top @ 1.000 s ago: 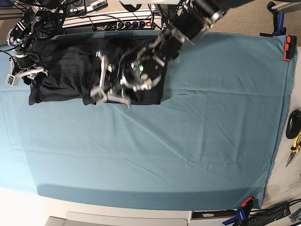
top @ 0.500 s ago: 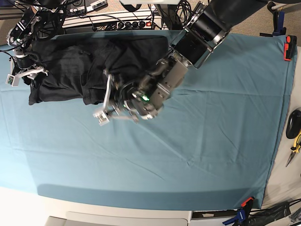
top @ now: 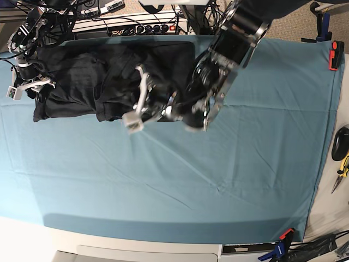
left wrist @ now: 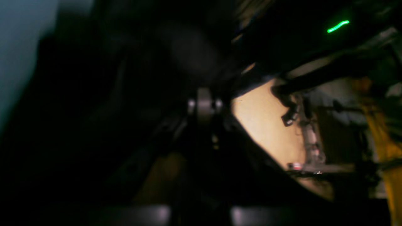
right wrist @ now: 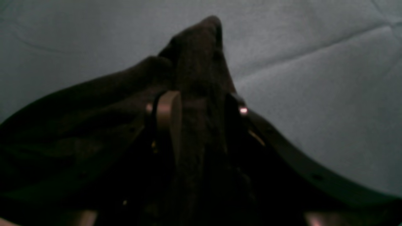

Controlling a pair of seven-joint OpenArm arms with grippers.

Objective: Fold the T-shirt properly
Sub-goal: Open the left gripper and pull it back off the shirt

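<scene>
We note the T-shirt (top: pixel 87 82) lying along the far edge of the worktop, toward its far left corner, on the teal cloth (top: pixel 245 164). Its long axis runs left to right, parallel with that far edge. It is bunched and creased, not flat; we cannot tell which end is collar and which is hem, and no print shows.

Right gripper (top: pixel 24 87) sits at the shirt's left end. In the right wrist view its part-open fingers (right wrist: pixel 166 116) stand either side of a peaked ridge of dark fabric (right wrist: pixel 194 62), the cloth standing up above the teal cover. So: not yet grasping the shirt.

Left gripper (top: pixel 143 95) hovers at the shirt's right end, near its front edge, the arm (top: pixel 240 27) reaching in from the far side. Its fingers are clenched together. In the base view we cannot make out whether any fabric is caught between them. The left wrist view is dark and blurred; only black fabric, teal cloth, a pale surface, an orange-yellow thing and a green light (left wrist: pixel 337 26) can be made out.

The shirt's right end is partly hidden under the left arm. The far edge of the shirt is set apart from the cables (top: pixel 131 27) behind the worktop by a thin strip of teal cloth. Pliers (top: pixel 342 172) lie off the cloth at the right edge, cut off by the frame.
</scene>
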